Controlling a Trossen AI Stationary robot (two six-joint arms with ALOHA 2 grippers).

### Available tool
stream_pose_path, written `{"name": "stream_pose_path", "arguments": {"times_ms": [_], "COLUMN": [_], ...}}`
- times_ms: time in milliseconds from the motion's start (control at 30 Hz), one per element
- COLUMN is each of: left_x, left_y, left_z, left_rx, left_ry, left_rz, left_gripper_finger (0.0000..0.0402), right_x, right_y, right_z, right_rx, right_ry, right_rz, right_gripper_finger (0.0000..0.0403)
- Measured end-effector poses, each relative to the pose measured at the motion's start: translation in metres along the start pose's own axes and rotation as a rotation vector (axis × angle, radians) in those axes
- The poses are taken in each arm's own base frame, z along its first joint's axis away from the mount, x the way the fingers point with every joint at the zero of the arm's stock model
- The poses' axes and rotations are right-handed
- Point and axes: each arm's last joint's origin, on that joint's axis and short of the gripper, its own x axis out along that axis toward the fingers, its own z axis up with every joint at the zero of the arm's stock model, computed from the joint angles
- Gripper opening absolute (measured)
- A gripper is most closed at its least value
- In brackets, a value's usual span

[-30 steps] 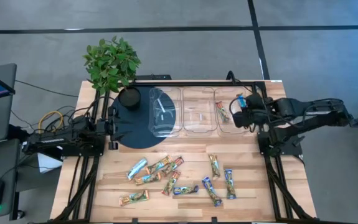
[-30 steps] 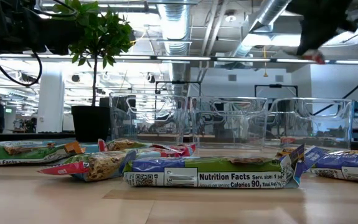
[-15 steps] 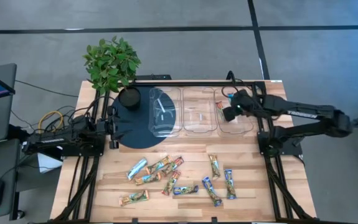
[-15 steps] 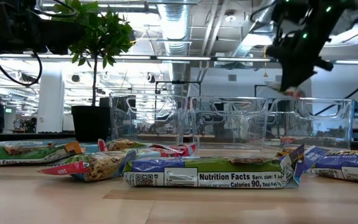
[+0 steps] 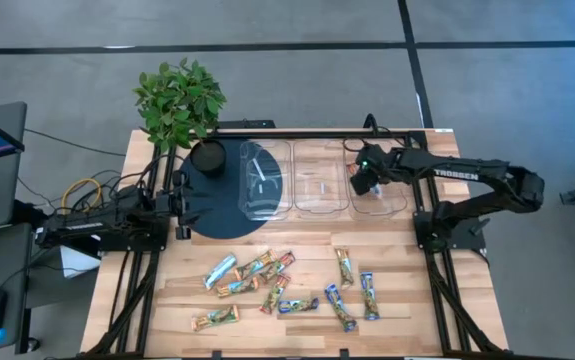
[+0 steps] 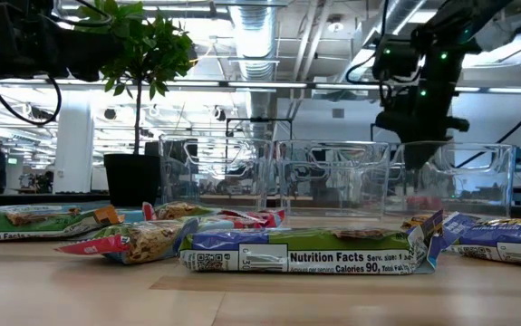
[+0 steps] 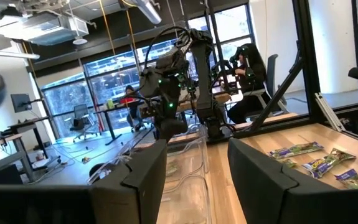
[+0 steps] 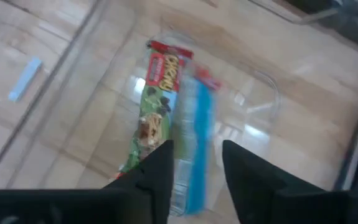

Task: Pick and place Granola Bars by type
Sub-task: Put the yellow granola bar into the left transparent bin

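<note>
- Right gripper hovers over the rightmost clear bin; its fingers stand apart, released, grasping nothing.
- In the right wrist view, a blue-wrapped granola bar lies blurred beside a green-and-red granola bar on the bin floor, long axes roughly parallel.
- Loose granola bars lie scattered across the near bench, pointing various ways.
- Left gripper waits at the bench's left edge, fingers parted, empty.

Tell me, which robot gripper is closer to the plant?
The left. The left gripper rests just below the plant at the table's left side. The right gripper hangs over the rightmost bin, far across the table.
</note>
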Motion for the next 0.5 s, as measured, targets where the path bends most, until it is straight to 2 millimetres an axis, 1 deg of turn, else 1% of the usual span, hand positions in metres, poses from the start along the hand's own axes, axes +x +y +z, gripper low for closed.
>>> {"name": "stream_pose_path", "arguments": {"times_ms": [133, 233, 333, 400, 500], "left_x": [0.000, 0.000, 0.000, 0.000, 0.000], "left_y": [0.000, 0.000, 0.000, -0.001, -0.004], "left_z": [-0.001, -0.001, -0.002, -0.002, -0.005], "left_rx": [-0.003, -0.004, -0.008, -0.031, -0.049], "left_ry": [0.006, 0.014, 0.017, 0.022, 0.035], "left_rz": [-0.002, -0.002, -0.003, -0.010, -0.110], "left_gripper_finger": [0.0167, 0.0167, 0.0167, 0.0167, 0.0167], "right_x": [-0.001, -0.012, -0.030, -0.045, -0.070], "right_y": [0.001, -0.001, -0.001, -0.001, 0.002], "right_z": [0.001, 0.000, -0.004, -0.009, -0.022], "right_rx": [-0.034, -0.035, -0.042, -0.055, -0.102], "right_ry": [-0.019, -0.060, -0.125, -0.182, -0.264], "right_rz": [0.013, 0.040, 0.090, 0.140, 0.242], "right_gripper_finger": [0.0172, 0.0195, 0.0207, 0.0209, 0.0205]}}
